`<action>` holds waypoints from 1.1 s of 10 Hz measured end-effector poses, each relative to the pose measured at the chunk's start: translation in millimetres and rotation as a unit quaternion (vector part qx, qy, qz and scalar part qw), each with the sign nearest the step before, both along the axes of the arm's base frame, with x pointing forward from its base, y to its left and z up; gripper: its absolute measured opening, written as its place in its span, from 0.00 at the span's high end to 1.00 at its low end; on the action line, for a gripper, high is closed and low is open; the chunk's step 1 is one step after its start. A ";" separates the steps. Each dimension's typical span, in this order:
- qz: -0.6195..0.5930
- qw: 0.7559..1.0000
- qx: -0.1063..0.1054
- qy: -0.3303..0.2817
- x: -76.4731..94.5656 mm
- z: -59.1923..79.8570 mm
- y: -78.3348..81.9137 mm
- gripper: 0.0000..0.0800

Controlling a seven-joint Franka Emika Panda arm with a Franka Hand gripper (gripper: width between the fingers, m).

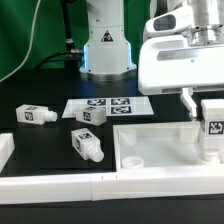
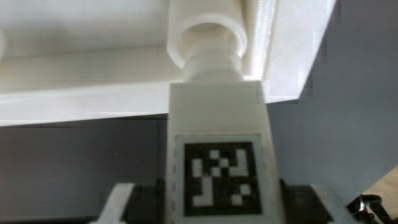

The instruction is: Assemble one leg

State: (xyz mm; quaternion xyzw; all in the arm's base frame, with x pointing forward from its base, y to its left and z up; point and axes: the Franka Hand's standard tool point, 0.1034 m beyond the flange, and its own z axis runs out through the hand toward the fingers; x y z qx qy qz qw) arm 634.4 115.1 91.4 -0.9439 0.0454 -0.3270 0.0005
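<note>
My gripper (image 1: 209,106) is shut on a white leg (image 1: 212,128) that carries a black-and-white tag. It holds the leg upright at the exterior view's right, over the right end of the white square tabletop (image 1: 160,146). In the wrist view the leg (image 2: 221,120) runs out from between my fingers (image 2: 132,203), and its rounded end is in the mouth of the tabletop's (image 2: 98,60) corner socket. Three more white tagged legs lie on the black table: one at the far left (image 1: 34,114), one near the middle (image 1: 93,115), one in front of it (image 1: 87,144).
The marker board (image 1: 106,104) lies flat behind the legs. The robot's white base (image 1: 107,45) stands at the back. A white rail (image 1: 60,186) runs along the front edge, and a white block (image 1: 5,150) stands at the far left.
</note>
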 end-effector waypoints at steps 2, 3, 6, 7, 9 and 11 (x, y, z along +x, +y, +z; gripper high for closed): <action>0.001 1.000 0.000 0.000 -0.3 0.0 1.6 0.64; 0.001 1.000 0.001 0.003 -1.2 0.1 3.0 0.64; 0.001 1.000 0.001 0.005 -3.3 0.0 6.3 0.64; 0.004 1.000 -0.003 0.004 -2.8 -0.1 3.9 0.64; 0.008 1.000 -0.012 0.004 -2.0 -2.1 -3.6 0.64; 0.011 1.000 -0.018 0.006 -1.9 -3.6 -9.0 0.64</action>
